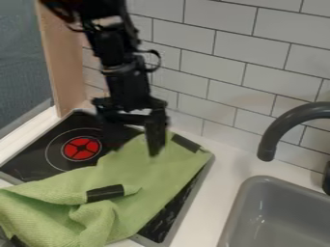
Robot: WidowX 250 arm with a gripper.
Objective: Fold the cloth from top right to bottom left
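Stove beneath cloth, sink nearby.

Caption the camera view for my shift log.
Open gripper at a rumpled green cloth lying across the stovetop, a grey sink to the picture's right.

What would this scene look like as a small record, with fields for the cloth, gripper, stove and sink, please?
cloth: green, draped over the stovetop, rumpled at lower left
black strips: one near the upper-right corner, one mid-cloth
fold: top right not yet brought to bottom left
gripper: fingers apart, at the cloth's upper part; contact unclear
burner: red, uncovered
sink: grey, lower right
faucet: dark, curved
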